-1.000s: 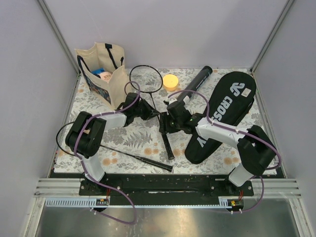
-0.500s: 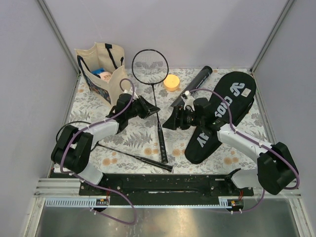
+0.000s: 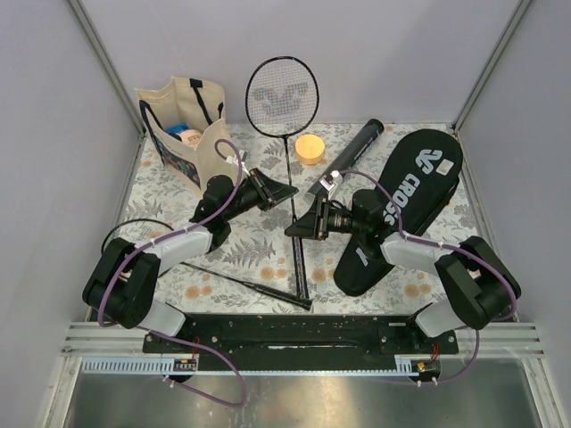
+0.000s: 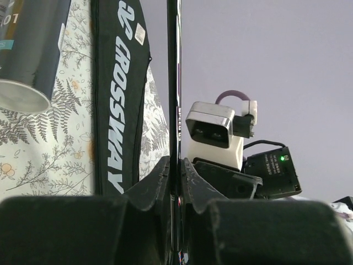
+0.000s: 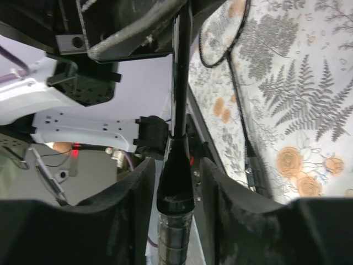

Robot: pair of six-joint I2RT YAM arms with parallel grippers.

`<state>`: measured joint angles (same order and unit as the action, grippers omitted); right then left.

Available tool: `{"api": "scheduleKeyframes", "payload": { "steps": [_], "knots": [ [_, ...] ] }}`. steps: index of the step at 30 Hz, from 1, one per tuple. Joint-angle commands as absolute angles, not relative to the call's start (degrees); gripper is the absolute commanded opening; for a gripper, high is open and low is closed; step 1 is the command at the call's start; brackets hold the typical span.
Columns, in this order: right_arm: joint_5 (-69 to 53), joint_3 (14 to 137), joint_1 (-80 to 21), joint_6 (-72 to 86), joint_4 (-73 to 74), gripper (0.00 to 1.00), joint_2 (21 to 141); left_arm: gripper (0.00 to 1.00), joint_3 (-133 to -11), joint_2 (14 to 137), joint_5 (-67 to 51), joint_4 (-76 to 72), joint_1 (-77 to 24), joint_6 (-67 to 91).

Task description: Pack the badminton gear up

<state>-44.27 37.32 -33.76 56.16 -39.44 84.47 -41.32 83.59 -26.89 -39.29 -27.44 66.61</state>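
Observation:
One black racket [image 3: 283, 86] stands tilted up, head high against the back wall. My left gripper [image 3: 287, 190] is shut on its thin shaft [image 4: 172, 83]. My right gripper [image 3: 293, 232] sits lower, its fingers [image 5: 144, 182] flanking the cone above the wrapped handle [image 5: 176, 182] with narrow gaps showing, so it is open. A second racket [image 3: 254, 287] lies on the mat near the front; its head [image 5: 220, 33] shows in the right wrist view. The black tube [image 3: 357, 147] and the CROSSWAY cover [image 3: 401, 201] lie at the right. No shuttlecock is in view.
A beige tote bag [image 3: 183, 120] stands at the back left with small items inside. A round yellow-orange object [image 3: 310, 147] sits by the tube. Grey walls close in the flowered mat [image 3: 169, 192] on three sides.
The held racket has swung up, its head rising off the mat toward the back wall. My left gripper rose with it. The right gripper let go and now sits by the handle cone.

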Motion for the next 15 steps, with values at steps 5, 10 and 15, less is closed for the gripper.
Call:
{"api": "scheduleKeyframes", "payload": {
  "steps": [5, 10, 15],
  "knots": [
    [-40.36, 31.12, -32.52, 66.36, -58.53, 0.12, 83.15, 0.11, -41.31, 81.48, -27.60, -45.97, -27.42, 66.36],
    [-37.10, 30.06, -30.85, 66.80, -55.21, 0.00, 77.62, 0.58, -44.03, 81.12, -28.39, -37.81, -27.42, 61.80],
    [-33.06, 31.72, -29.10, 62.85, -42.14, 0.00, 69.54, 0.77, -45.00, 78.76, -27.17, -28.58, -27.42, 55.21]
  ]
}}
